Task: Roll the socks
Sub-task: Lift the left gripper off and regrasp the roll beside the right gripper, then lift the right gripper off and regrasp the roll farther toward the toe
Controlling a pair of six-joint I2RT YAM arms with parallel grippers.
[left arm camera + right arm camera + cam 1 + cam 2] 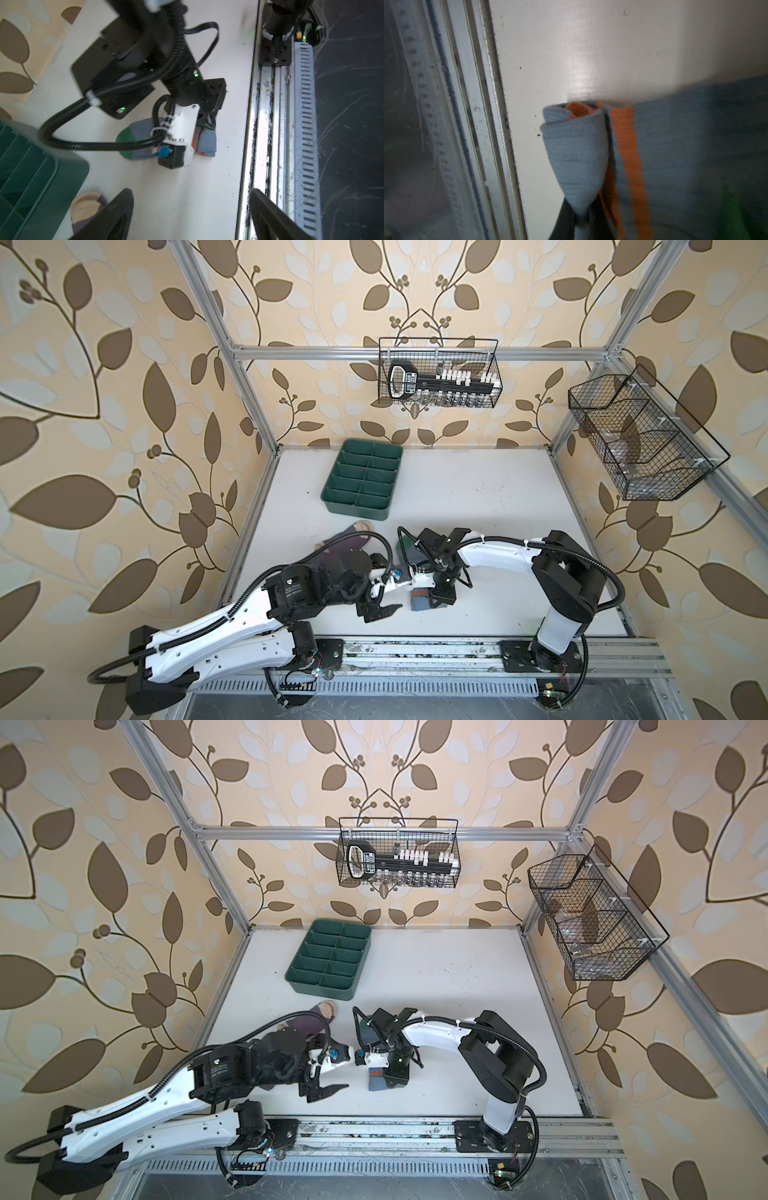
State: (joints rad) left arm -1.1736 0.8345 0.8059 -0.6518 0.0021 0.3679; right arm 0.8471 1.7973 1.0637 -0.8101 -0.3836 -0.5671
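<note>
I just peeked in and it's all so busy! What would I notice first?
The right gripper pinching a partly rolled light blue sock near the front edge of the table. The left gripper hangs open beside it, and a purple sock lies behind, near a green divided tray.

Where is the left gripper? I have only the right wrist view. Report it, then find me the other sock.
Observer: The left gripper is open and holds nothing; it is beside the rolled end of the blue sock.
Operator: Now locate the second sock.
Observer: The purple sock lies behind the left arm, partly hidden by it, with its beige toe pointing toward the back.
Operator: Name anything else out there.
Observer: A green divided tray stands just behind the purple sock; nothing shows in its compartments.
</note>
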